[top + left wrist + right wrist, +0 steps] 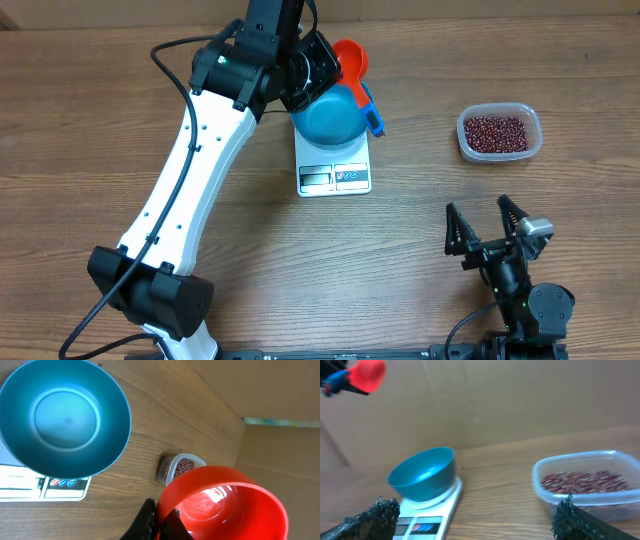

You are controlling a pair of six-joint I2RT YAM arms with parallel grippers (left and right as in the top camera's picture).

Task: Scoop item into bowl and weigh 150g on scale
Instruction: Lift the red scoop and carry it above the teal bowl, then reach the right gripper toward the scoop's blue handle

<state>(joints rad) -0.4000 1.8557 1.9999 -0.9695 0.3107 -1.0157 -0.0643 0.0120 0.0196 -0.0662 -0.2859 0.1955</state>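
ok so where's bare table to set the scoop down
Bare wood between the scale and the bean tub, and in front of the scale between the left arm and right gripper. Crowded around the bowl and scoop.

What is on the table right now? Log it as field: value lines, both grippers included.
bowl: blue bowl, empty, sitting on the scale
display: display too small to read
scoop: red scoop, empty, in the air near the bowl
beans: beans all in the clear tub, to the right of the scale
left gripper: left gripper shut on the scoop's rim
right gripper: right gripper open, holding nothing, apart from the tub
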